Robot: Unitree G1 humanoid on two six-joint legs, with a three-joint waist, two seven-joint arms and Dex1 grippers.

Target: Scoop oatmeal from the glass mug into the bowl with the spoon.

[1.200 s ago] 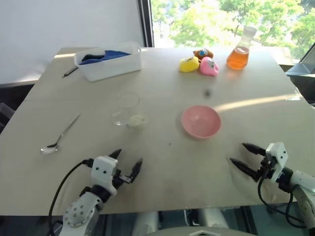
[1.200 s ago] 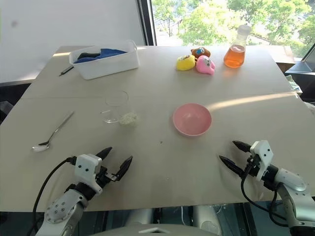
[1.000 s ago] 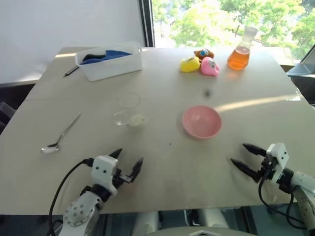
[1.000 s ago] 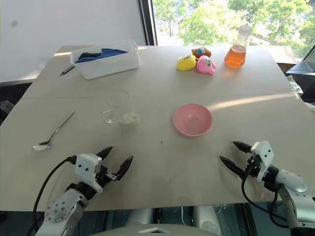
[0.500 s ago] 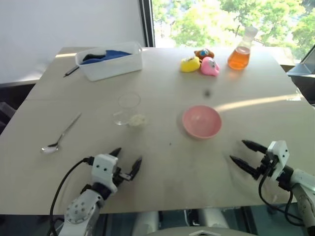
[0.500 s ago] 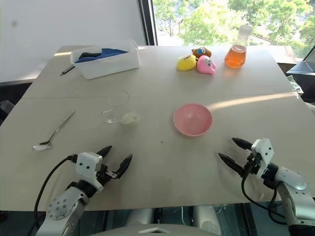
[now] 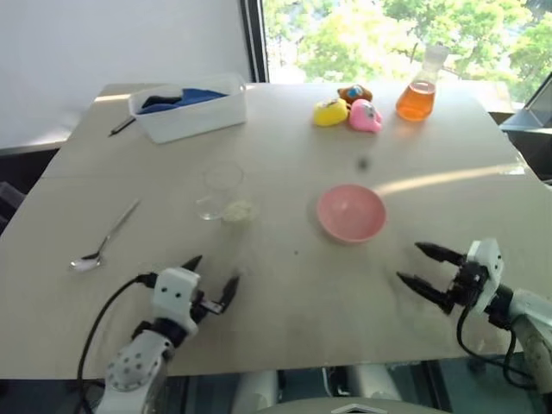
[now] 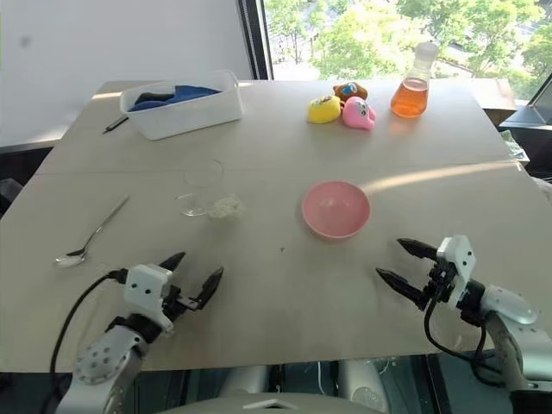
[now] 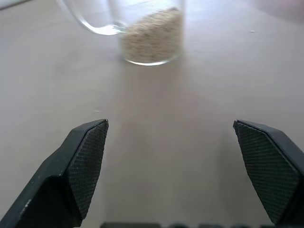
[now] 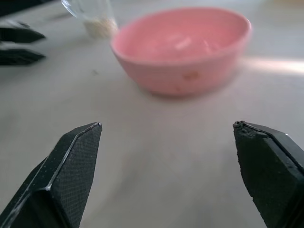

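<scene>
Jaws of both grippers stay wide and empty; right gripper (image 7: 425, 267) has risen toward the bowl (image 7: 350, 212).

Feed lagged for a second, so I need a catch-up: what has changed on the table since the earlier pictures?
The left hand drifted slightly left; the right hand lifted and edged toward the bowl. Both are open, holding nothing. Spoon, glass mug and oatmeal stayed put.

This looks like a lab or test room: a plain pale desk (image 8: 405, 147) set against a white wall and a big window with green trees outside. At the far right stands a conical flask (image 8: 411, 87) of orange liquid, beside small rubber toys (image 8: 343, 107); far left sits a white plastic tub (image 8: 181, 105).
</scene>
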